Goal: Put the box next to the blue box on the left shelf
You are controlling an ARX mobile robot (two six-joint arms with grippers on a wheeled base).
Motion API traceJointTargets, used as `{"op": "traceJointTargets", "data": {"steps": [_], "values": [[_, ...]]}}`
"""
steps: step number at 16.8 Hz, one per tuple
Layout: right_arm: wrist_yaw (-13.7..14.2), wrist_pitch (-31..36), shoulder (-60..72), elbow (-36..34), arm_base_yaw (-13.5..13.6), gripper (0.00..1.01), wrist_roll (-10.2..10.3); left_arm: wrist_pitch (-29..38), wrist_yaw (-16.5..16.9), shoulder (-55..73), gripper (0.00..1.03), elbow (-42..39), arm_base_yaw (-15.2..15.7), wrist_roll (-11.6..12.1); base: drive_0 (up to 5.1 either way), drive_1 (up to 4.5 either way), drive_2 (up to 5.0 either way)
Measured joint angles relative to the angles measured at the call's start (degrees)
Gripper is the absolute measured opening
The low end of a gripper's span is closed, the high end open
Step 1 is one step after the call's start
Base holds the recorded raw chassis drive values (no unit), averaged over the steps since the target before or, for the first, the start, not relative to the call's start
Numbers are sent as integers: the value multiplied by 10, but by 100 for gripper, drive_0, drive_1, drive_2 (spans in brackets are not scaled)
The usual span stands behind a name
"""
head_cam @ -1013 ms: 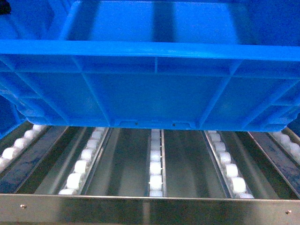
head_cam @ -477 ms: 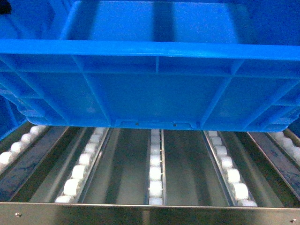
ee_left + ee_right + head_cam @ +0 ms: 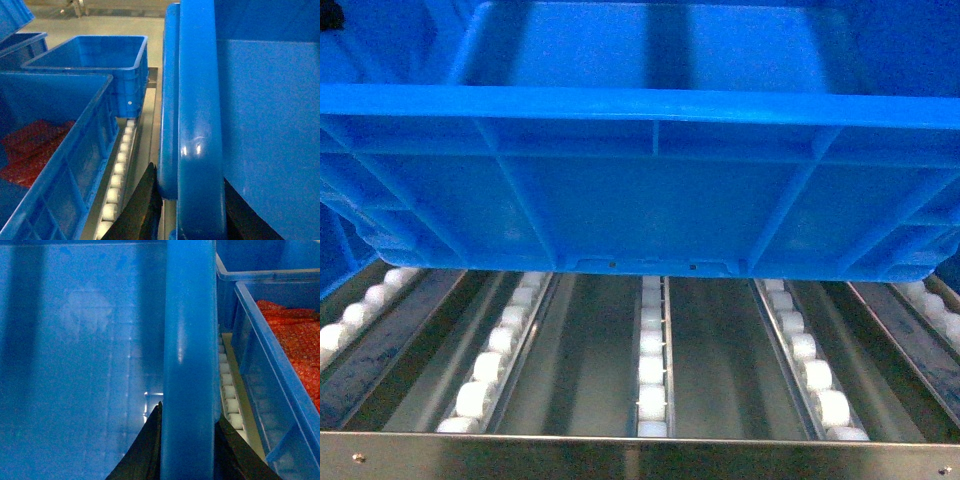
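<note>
The box [image 3: 640, 190] is a big bright-blue crate that fills the upper head view, its ribbed near wall hanging over the left shelf's white roller rails [image 3: 653, 345]. No gripper shows in the head view. In the left wrist view my left gripper [image 3: 197, 220] is shut on the box's thick left rim [image 3: 200, 125], one black finger on each side. My right gripper [image 3: 190, 455] clamps the right rim [image 3: 190, 350] the same way. A blue box [image 3: 55, 150] with red contents stands just left of the held box.
The shelf's shiny front bar [image 3: 640, 458] crosses the bottom of the head view. An empty blue crate [image 3: 100, 65] stands behind the left neighbour. On the right, a crate [image 3: 290, 365] with red contents sits close beside the held box, with another crate [image 3: 260, 260] behind it.
In the head view the shelf's front bar and rollers have slid slightly lower in the frame, mostly over the first half second. The box stays in both grippers.
</note>
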Motion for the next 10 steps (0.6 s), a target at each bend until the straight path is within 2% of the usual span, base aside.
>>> {"op": "traceJointTargets", "data": {"steps": [10], "values": [[0,0,0,0,0,19,0,0,0,0,18,0,0,0,0,0,0]]}}
